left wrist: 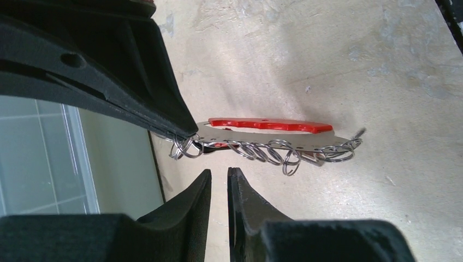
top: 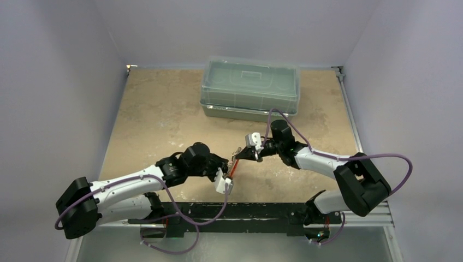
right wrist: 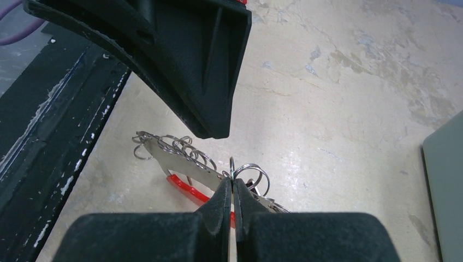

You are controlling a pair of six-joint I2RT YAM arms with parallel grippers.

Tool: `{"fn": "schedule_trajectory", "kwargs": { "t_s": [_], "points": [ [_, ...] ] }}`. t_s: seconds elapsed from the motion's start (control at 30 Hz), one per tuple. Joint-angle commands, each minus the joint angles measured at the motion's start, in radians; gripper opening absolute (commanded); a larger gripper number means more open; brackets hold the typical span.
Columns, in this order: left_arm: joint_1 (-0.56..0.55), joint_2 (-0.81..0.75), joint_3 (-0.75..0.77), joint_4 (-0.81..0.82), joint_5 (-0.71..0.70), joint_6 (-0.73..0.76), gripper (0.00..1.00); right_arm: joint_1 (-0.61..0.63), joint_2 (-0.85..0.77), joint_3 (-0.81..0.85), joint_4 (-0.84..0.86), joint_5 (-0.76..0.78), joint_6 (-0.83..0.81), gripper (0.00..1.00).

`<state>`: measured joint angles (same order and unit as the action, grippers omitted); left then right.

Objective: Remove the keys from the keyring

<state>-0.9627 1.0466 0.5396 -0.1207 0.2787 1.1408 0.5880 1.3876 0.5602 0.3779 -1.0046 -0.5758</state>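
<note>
The keyring (left wrist: 262,135), a thin silvery plate with a red crescent behind it, hangs over the bench (left wrist: 327,54) between the two tools. A row of small wire rings (left wrist: 256,152) is strung along its edge. The right tool (right wrist: 232,188) is pinched tight on it towards one end. The left tool (left wrist: 219,177) sits just beside the plate, its jaws a narrow gap apart and gripping nothing. A clear lidded box (top: 250,87) stands well apart at the far side of the bench.
</note>
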Motion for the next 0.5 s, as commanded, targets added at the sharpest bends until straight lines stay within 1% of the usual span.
{"fn": "schedule_trajectory", "kwargs": {
  "t_s": [0.0, 0.17, 0.27, 0.3, 0.47],
  "points": [
    [0.01, -0.015, 0.01, 0.051, -0.026, -0.163, 0.16, -0.002, -0.019, -0.007, 0.07, -0.031, 0.019, 0.0],
    [0.016, 0.022, 0.041, 0.083, -0.01, -0.321, 0.15, -0.002, -0.015, -0.017, 0.125, -0.053, 0.039, 0.0],
    [0.018, 0.031, 0.037, 0.104, -0.015, -0.365, 0.15, -0.002, -0.013, -0.02, 0.147, -0.06, 0.052, 0.0],
    [0.02, 0.033, 0.034, 0.146, -0.024, -0.381, 0.15, -0.002, -0.013, -0.021, 0.149, -0.063, 0.052, 0.0],
    [0.033, 0.05, 0.034, 0.211, -0.045, -0.443, 0.15, -0.002, -0.012, -0.024, 0.153, -0.083, 0.047, 0.0]
  ]
}}
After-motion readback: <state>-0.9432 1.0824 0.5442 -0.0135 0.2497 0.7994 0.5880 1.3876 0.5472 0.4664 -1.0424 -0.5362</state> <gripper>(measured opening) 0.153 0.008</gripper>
